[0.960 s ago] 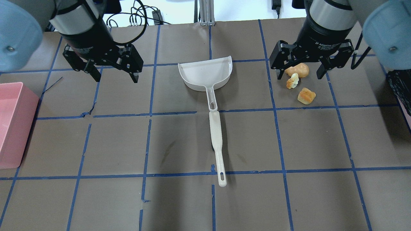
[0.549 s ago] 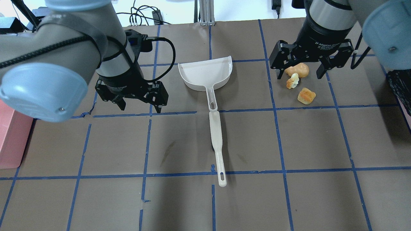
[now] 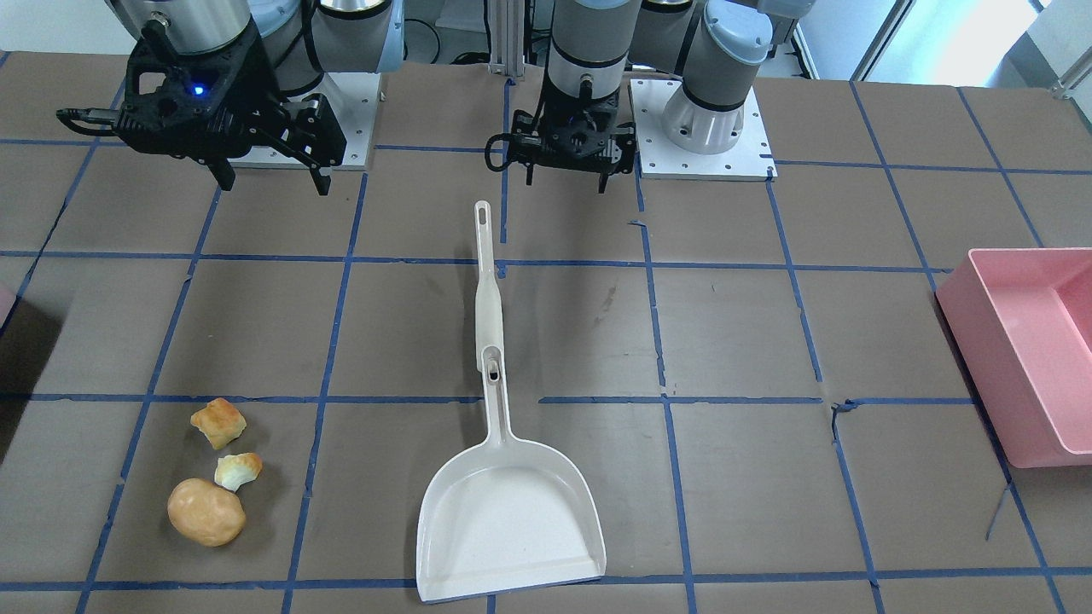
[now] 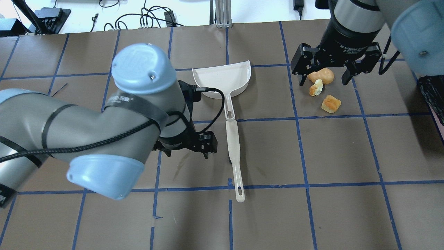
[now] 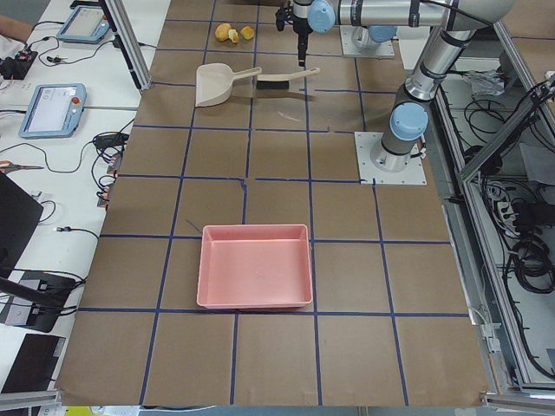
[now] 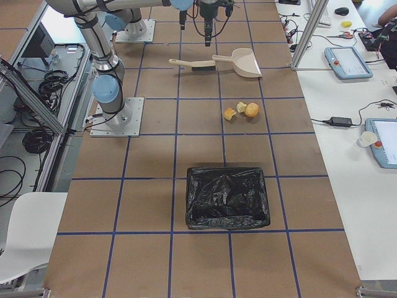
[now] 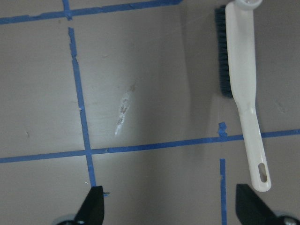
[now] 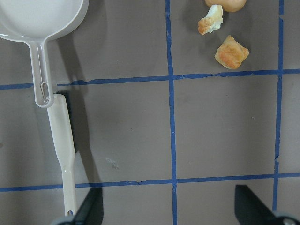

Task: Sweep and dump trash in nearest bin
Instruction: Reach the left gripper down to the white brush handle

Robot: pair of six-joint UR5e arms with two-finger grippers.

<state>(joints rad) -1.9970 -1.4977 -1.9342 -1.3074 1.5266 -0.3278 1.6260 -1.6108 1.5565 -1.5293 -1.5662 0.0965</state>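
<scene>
The left arm (image 4: 138,104) has swung in from the far left side of the dustpan (image 4: 223,81) and now hangs over the tabletop (image 4: 329,156), nearer the robot than the dustpan's handle. The left jaws point down just beside the brush (image 4: 234,146), on its left side, apart from it. In the left wrist view both fingertips (image 7: 93,208) stand wide apart with nothing between them.

The right arm (image 4: 350,31) has not shifted. The right jaws are spread too and grip nothing. They hang nearer the robot than the trash, which lies on the tabletop well to the right of the dustpan's pan.

The tan potato-like lump (image 4: 324,75) is there. The pale bread chunk (image 4: 316,87) is just beside it, and the golden chunk (image 4: 331,103) a little nearer the robot.

The brush lies in line with the dustpan's handle, its head end meeting the handle's end.

The bin (image 6: 193,198), lined with a black bag, stands beyond the trash, farther right of the dustpan. A large pink tub (image 3: 981,358) sits far off on the dustpan's opposite side.
</scene>
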